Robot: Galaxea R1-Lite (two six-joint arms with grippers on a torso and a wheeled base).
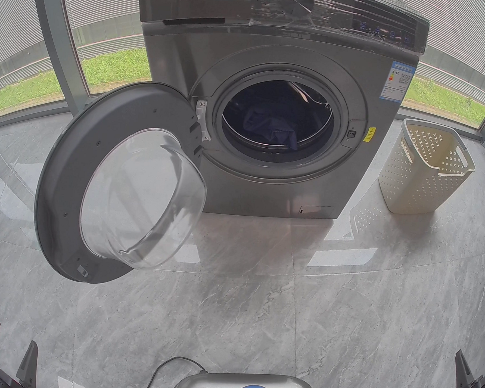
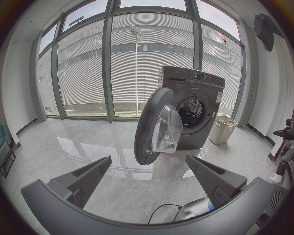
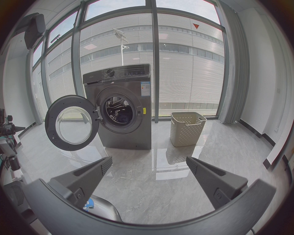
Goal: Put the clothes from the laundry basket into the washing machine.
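Near left: left pincer (image 1: 9,343) open, holding nothing. Near right: right pincer (image 1: 477,353) likewise spread, holding nothing. Grey marble floor (image 1: 279,314) between. Far centre: washing machine (image 1: 266,166), its door (image 1: 120,195) swung open to the left. Dark blue clothes (image 1: 268,125) lie in the drum. Far right: cream laundry basket (image 1: 418,178), upright, just beside the machine.

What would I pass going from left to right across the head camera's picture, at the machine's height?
Open door → washing machine drum with dark clothes inside → laundry basket.
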